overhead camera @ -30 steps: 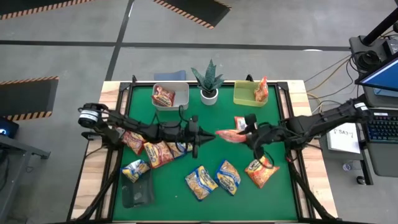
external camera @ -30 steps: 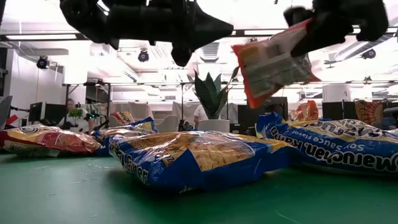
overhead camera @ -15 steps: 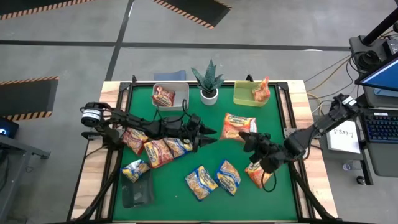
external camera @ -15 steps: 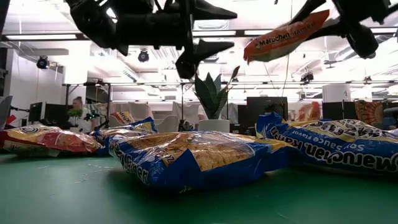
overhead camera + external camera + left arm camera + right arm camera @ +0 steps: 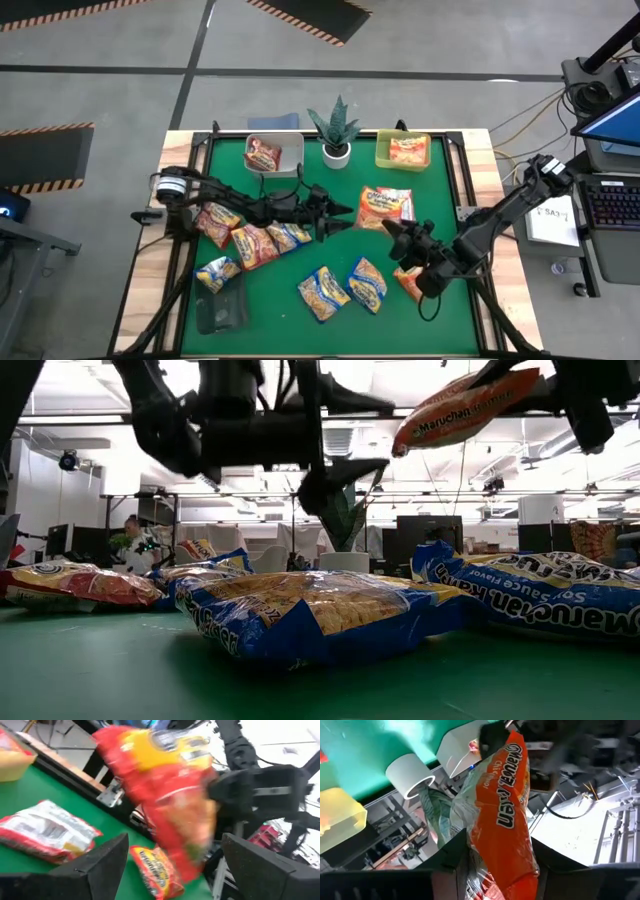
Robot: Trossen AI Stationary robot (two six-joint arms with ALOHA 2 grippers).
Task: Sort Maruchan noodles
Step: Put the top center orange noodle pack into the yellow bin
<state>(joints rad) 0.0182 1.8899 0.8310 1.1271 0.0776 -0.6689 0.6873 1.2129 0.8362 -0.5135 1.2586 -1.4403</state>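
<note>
Moved: left pincer [image 5: 345, 216] let go, fingers now apart, mid-frame.
Right pincer [image 5: 390, 226]: clamped on orange packet [image 5: 385, 205], above bench [image 5: 290, 318].

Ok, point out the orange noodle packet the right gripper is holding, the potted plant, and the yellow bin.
Orange noodle packet [image 5: 384, 205], high view, middle of its face.
Potted plant [image 5: 336, 154], high view, white pot's rim.
Yellow bin [image 5: 382, 152], high view, its left wall.
</note>
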